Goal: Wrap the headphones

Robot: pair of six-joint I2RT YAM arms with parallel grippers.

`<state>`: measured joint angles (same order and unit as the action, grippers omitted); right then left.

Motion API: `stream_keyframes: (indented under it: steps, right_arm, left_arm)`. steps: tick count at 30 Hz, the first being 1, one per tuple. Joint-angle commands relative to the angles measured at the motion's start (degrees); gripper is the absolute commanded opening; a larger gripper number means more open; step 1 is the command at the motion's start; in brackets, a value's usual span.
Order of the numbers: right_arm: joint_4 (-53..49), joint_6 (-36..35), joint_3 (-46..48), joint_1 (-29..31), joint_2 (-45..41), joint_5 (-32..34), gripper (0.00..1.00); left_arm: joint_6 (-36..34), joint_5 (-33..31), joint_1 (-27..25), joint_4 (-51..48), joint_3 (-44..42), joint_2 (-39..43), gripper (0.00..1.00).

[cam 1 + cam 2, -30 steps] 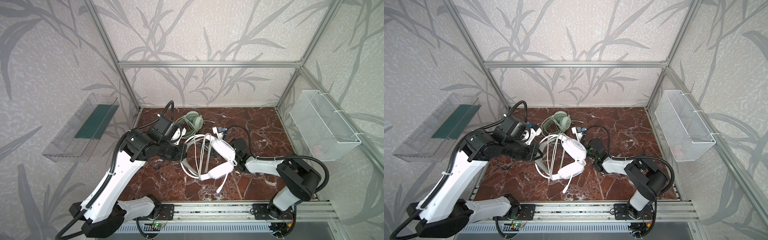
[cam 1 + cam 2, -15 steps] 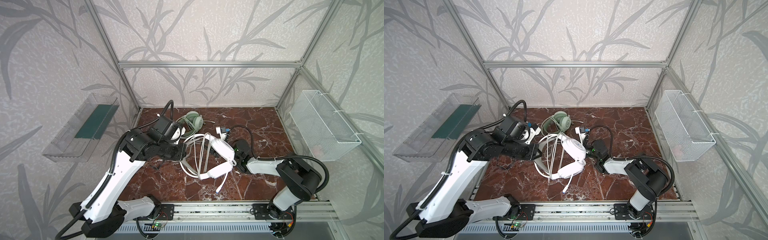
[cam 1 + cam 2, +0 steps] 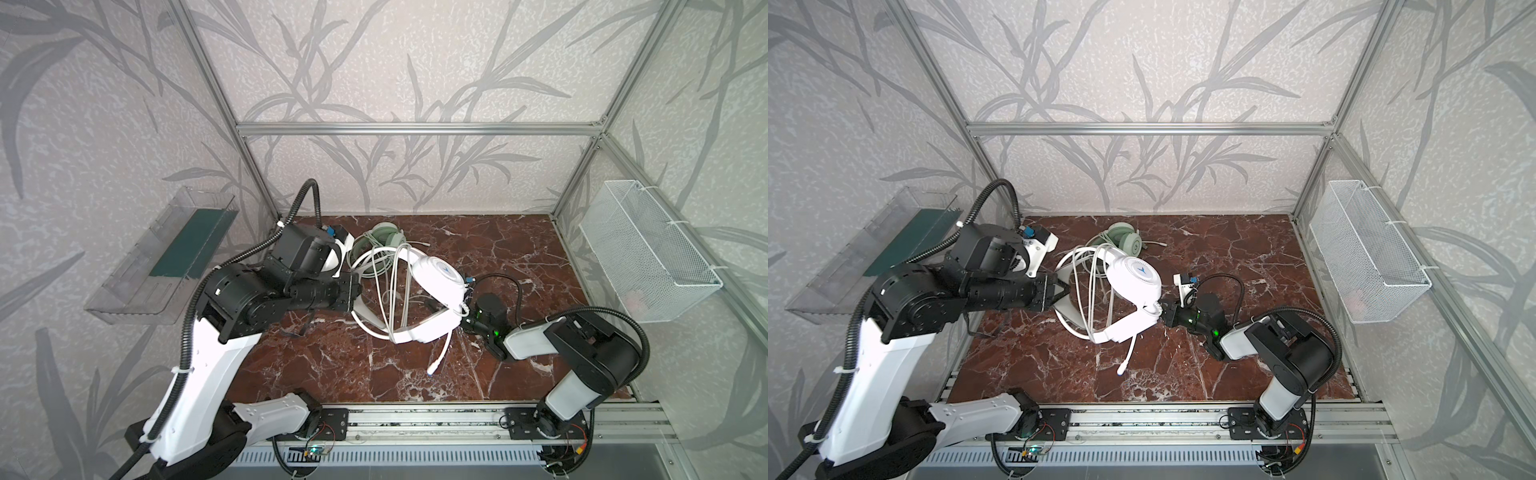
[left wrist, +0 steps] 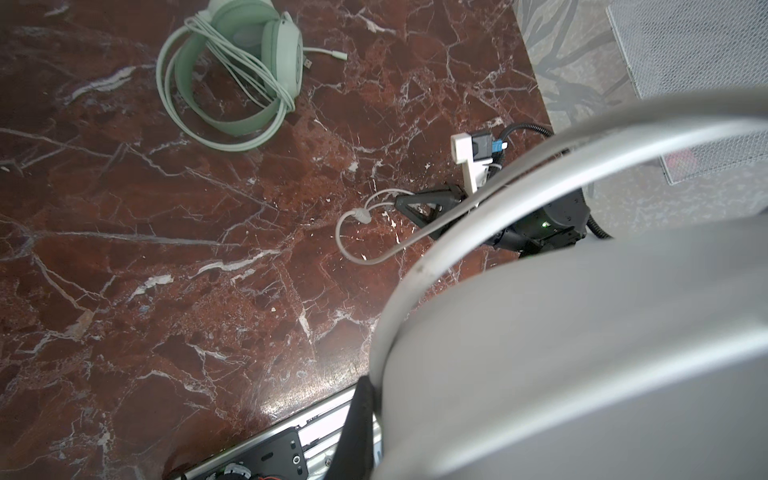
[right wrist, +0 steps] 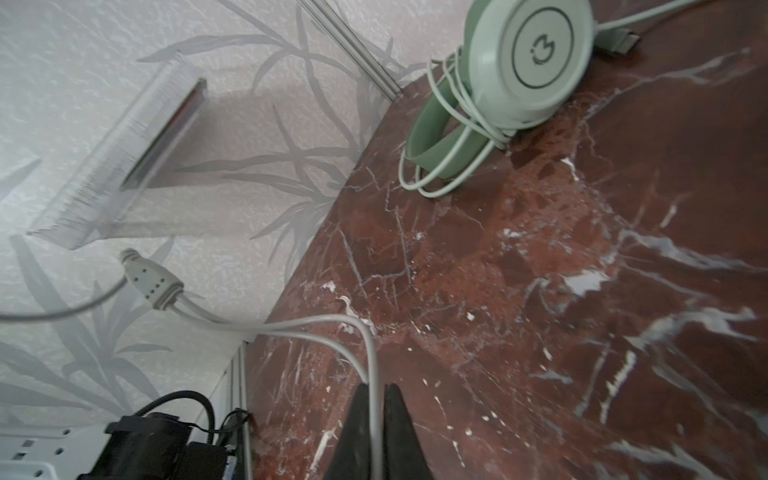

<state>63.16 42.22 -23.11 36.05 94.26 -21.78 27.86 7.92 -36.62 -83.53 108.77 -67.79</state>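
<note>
The white headphones [image 3: 437, 277], blue logo on the cup, hang above the marble floor in both top views, with cable loops [image 3: 384, 291] draped over the band. My left gripper [image 3: 1060, 291] is shut on their left side. In the left wrist view one black finger [image 4: 357, 419] presses the blurred white shell [image 4: 582, 353]. My right gripper [image 5: 376, 388] is shut on the thin white cable [image 5: 376, 357], just right of the cup [image 3: 1137, 276]. A plug end [image 3: 432, 370] dangles free. The mint-green headphones [image 3: 384, 236] lie at the back with their cable wound round them.
A clear bin [image 3: 166, 257] hangs on the left wall and a white wire basket [image 3: 648, 257] on the right wall. The aluminium rail [image 3: 415, 415] with both arm bases runs along the front edge. A grey cable splitter [image 5: 149, 282] hangs in the air.
My right gripper's jaws have closed on the white cable, and its wrist has shifted a little to the right. The left gripper holds the white headphones as before.
</note>
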Motion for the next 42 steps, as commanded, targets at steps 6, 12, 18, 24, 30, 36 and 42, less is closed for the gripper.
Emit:
stream_keyframes:
  steps: [6, 12, 18, 24, 30, 36, 42]
  right_arm:
    - [-23.6, -8.5, 3.0, 0.0, -11.1, 12.2, 0.00]
    - [-37.3, -13.5, 3.5, 5.5, -20.1, 17.3, 0.00]
    - [-43.5, -14.3, 5.3, 15.3, -26.4, 26.6, 0.00]
    - [-52.1, -11.6, 8.5, 15.1, -37.8, 36.9, 0.00]
    - [-51.8, -19.1, 5.6, 8.1, -49.5, 39.2, 0.00]
    - [-50.5, -22.8, -5.2, -4.0, -45.4, 33.1, 0.00]
    - [-45.3, -16.2, -11.2, -13.6, -39.0, 30.6, 0.00]
  left_arm:
    - [0.4, -9.2, 0.1, 0.0, 6.5, 1.0, 0.00]
    - [0.4, -16.0, 0.9, 1.2, 9.0, -0.9, 0.00]
    - [0.1, -10.3, 9.0, 4.6, 11.0, -4.3, 0.00]
    - [-1.1, -1.5, 11.4, 6.9, 8.7, -5.7, 0.00]
    - [-2.8, 4.8, 11.4, 7.7, 1.6, -5.3, 0.00]
    - [-3.3, 8.3, 11.3, 10.1, -6.7, -1.4, 0.00]
    - [-4.4, 9.6, 11.3, 10.5, -10.8, 1.0, 0.00]
